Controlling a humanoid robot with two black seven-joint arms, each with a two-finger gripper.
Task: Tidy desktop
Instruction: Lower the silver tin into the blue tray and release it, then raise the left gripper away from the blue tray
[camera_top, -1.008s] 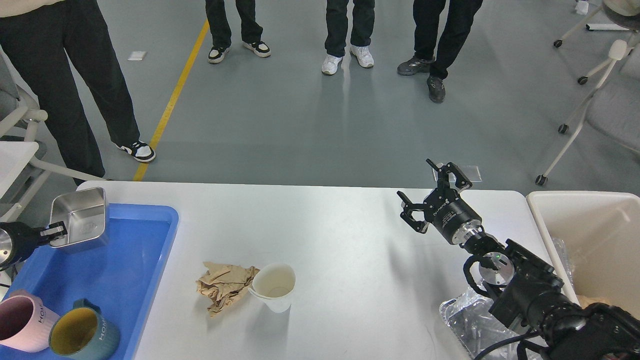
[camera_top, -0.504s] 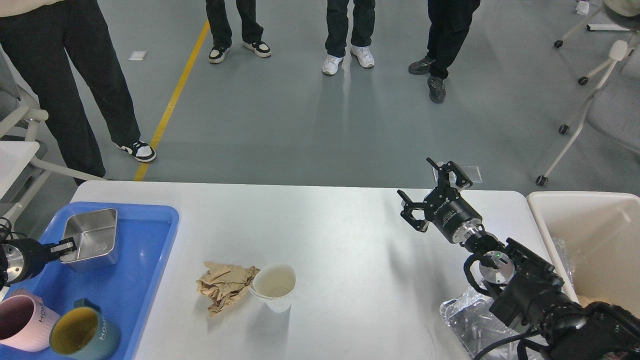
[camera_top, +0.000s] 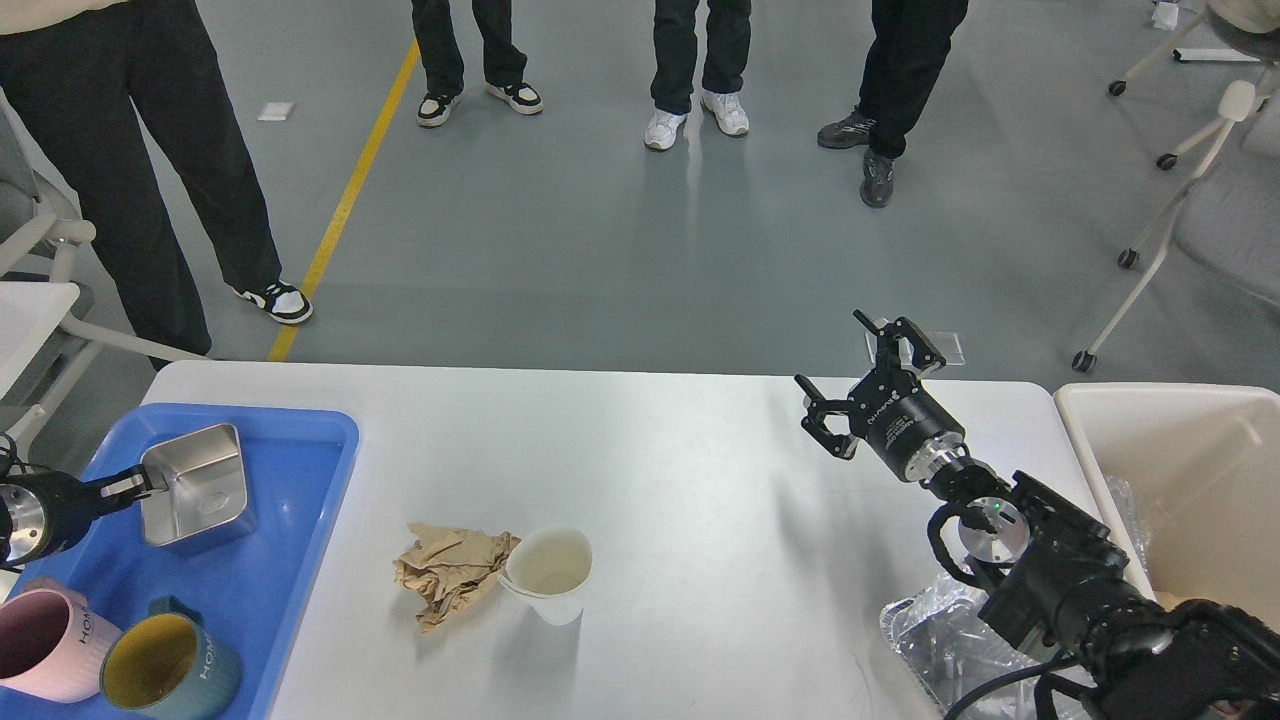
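A: Change noted. The steel container (camera_top: 197, 487) was held tilted above the far corner of the blue tray (camera_top: 300, 560) a second ago; it is now seen lowered and set flat on the tray floor. The left gripper (camera_top: 128, 484) is still closed on its near rim.

B: And the right gripper (camera_top: 868, 385)?

A: Little moved. It is held above the far right part of the desktop (camera_top: 700, 480), fingers spread, nothing between them.

B: What is meant for the task?

A: One placement is judged nearly done; release is not yet seen. Still left on the desktop, centre front: crumpled brown paper (camera_top: 450, 572), touched by a white paper cup (camera_top: 548, 573). Crinkled clear plastic (camera_top: 925, 640) is noted near the beige bin (camera_top: 1180, 470).
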